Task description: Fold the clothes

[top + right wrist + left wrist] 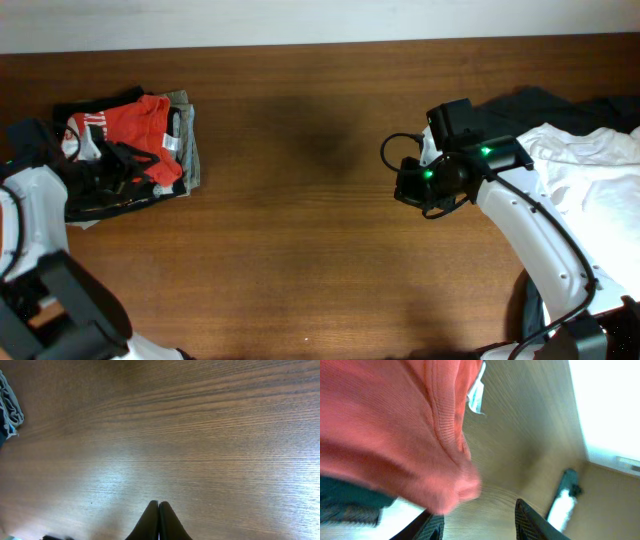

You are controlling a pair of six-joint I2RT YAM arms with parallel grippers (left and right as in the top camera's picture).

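The orange-red T-shirt lies folded on top of a stack of folded garments at the table's far left. In the left wrist view its fabric fills the upper left, with a white label at its edge. My left gripper is at the shirt's near edge; its jaws are open, with a fold of the shirt hanging just in front of the left finger. My right gripper is shut and empty over bare wood right of centre; its fingers are pressed together.
Black and grey folded garments lie under the orange-red shirt; their edge shows in the right wrist view. A plain white shirt and a dark garment lie at the right. The wooden table spans the view.
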